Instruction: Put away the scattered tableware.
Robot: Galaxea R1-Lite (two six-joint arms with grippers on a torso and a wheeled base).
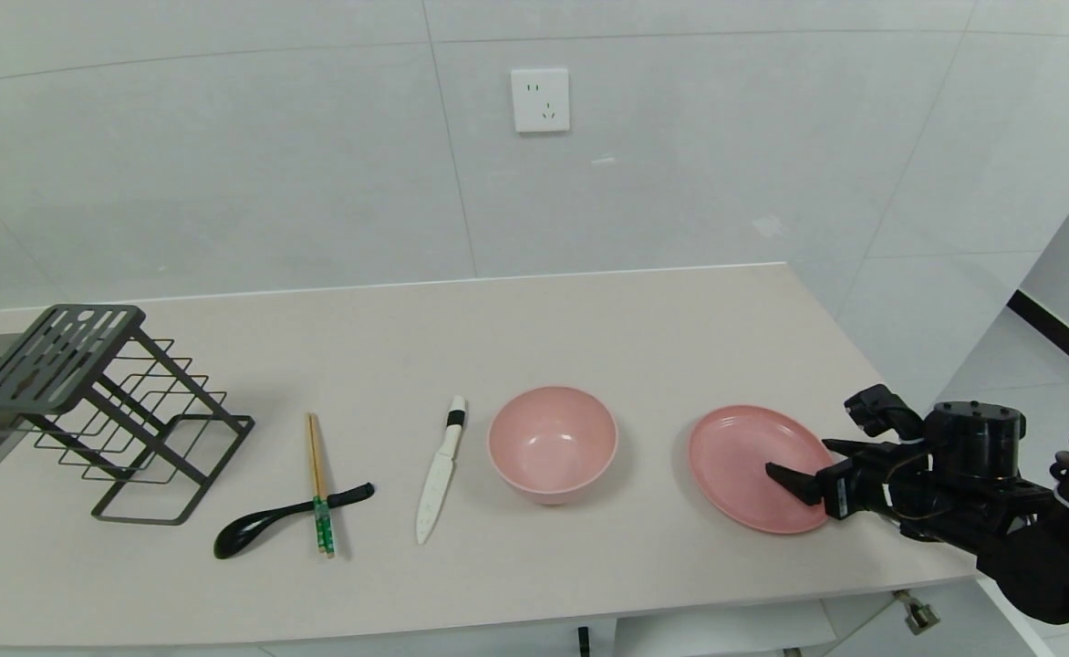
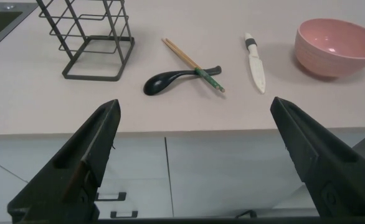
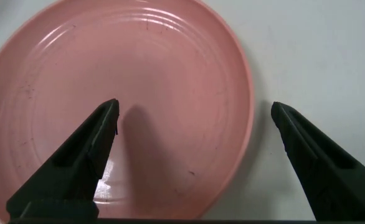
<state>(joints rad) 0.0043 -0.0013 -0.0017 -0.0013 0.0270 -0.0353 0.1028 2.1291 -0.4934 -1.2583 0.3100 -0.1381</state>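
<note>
Dish rack (image 1: 101,411) is sitting far left. Pink plate (image 1: 740,456) is lying far right, its near rim partly hiding behind the right claw (image 1: 799,456), whose fingers are spreading wide astride that rim. Left claw (image 2: 195,106) is hanging apart, well short of the black spoon (image 2: 164,81).

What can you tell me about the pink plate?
The pink plate is round and shallow, looks like matte plastic, with faint concentric rings inside and a few tiny dark specks. It lies flat and empty on the pale counter, apart from the pink bowl on its left. The right tool is open astride its rim, one finger above the plate, one outside; whether they touch it I cannot tell.
</note>
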